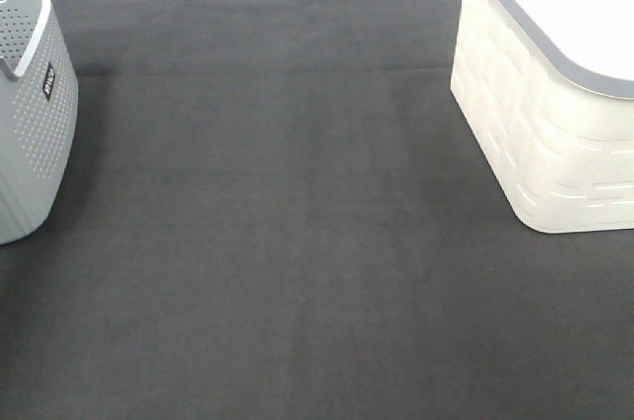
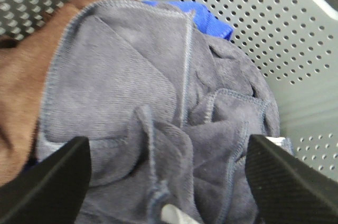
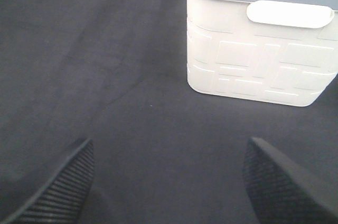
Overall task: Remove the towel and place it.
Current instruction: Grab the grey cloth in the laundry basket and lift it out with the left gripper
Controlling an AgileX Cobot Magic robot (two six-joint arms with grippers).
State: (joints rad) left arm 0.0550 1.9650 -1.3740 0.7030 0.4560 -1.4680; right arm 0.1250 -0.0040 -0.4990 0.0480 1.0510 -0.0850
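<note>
The greyish-lavender towel (image 2: 158, 113) lies crumpled inside the grey perforated basket (image 2: 296, 39), on top of a brown cloth (image 2: 21, 92) and a blue cloth (image 2: 203, 15). A small white tag (image 2: 174, 214) shows at its near edge. My left gripper (image 2: 169, 182) is open just above the towel, one black finger on each side of it. My right gripper (image 3: 169, 187) is open and empty over the dark mat, near the white basket (image 3: 253, 55). Neither gripper shows in the exterior high view.
In the exterior high view the grey basket (image 1: 35, 103) stands at the left edge and the white basket with a grey rim (image 1: 555, 113) at the right. A dark mat (image 1: 277, 222) covers the table between them.
</note>
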